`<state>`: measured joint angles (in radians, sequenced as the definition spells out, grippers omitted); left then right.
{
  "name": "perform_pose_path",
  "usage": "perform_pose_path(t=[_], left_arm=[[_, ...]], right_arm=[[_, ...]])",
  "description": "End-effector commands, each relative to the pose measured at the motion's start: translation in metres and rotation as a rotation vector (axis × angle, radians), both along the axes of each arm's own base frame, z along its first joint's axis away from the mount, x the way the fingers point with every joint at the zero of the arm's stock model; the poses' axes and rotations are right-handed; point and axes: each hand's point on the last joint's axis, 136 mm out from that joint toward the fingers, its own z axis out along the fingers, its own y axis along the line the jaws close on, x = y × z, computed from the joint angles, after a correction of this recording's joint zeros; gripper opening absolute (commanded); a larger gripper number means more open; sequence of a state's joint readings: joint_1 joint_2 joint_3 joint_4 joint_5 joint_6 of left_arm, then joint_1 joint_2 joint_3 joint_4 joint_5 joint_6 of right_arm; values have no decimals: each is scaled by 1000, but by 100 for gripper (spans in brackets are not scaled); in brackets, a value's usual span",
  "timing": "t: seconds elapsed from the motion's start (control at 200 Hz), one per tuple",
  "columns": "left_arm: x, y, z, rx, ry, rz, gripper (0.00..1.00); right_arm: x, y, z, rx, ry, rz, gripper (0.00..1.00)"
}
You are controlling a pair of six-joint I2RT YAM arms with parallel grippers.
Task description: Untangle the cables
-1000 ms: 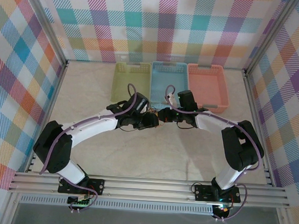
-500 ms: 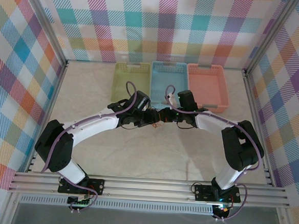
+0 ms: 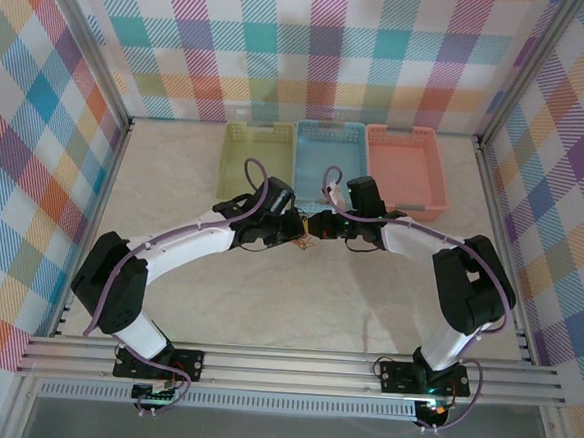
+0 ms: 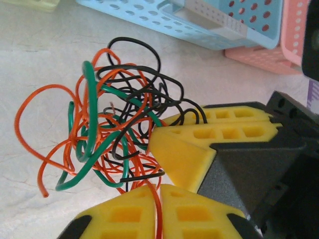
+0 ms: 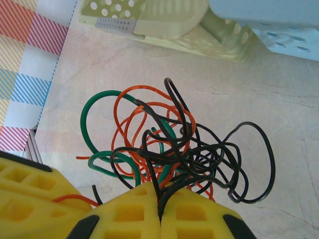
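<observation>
tangled cables (image 4: 119, 132) bunched just ahead of left gripper (image 4: 158, 196) and right gripper (image 5: 159, 194), both clamped on strands.

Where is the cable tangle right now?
Top view: the cables are mid-table, pinched between the shut left gripper and right gripper, just in front of the blue basket.

Left arm (image 3: 185, 240): reaches forward and to right, forearm slanted toward table centre. Left gripper (image 4: 158, 206): yellow fingers pressed together, orange strand of cables (image 4: 107, 132) pinched between them. Right arm (image 3: 411, 237): elbow folded on right side, forearm goes left. Right gripper (image 5: 159, 201): fingers closed, clamped on same cables. Both grippers tip to tip at centre, very near each other.
</observation>
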<state>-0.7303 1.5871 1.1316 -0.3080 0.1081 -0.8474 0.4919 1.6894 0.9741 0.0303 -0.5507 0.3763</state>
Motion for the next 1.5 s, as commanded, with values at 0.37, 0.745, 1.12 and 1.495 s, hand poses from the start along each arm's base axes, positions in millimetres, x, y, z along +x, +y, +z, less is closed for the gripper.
perform_pose_path(t=[0.37,0.745,1.12,1.495], left_arm=[[-23,16,56,130,-169,-253,0],[-43,10,74,109,-175,-410,0],[-59,0,109,2,-192,-473,0],[-98,-5,179,-184,-240,-587,0]], right_arm=[[6,-12,22,4,-118,-69,39],[-37,-8,88,246,-545,81,53],[-79,31,71,227,-762,348,60],[-73,38,71,197,-785,321,54]])
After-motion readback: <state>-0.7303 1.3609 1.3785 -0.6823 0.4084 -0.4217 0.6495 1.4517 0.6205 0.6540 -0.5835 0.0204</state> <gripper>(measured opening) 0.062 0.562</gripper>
